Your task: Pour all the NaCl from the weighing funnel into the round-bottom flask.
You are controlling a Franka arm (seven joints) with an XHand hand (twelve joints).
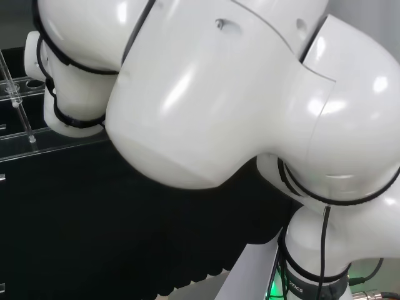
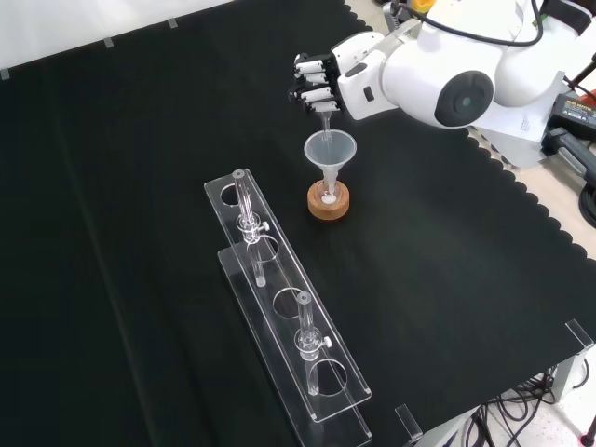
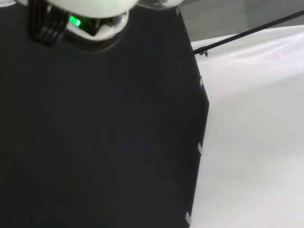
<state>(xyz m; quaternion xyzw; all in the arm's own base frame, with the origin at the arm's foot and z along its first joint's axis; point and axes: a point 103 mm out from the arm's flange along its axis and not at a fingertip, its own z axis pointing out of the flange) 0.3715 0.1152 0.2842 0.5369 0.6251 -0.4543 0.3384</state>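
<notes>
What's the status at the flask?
Hand shut on weighing funnel, tipped over clear funnel. White powder in flask on cork ring. Nothing in the way.

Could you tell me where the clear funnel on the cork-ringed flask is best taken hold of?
Probably by the wide rim of the funnel, coming from above: it stands upright with its stem down in the flask on the cork ring, so only the flared cone is free.

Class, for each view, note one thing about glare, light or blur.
Head view: bright window-like glare on the glossy white arm link. Front view: even light; the clear glass funnel stays faint against the black cloth. Wrist view: a green lamp glows, blurred.
</notes>
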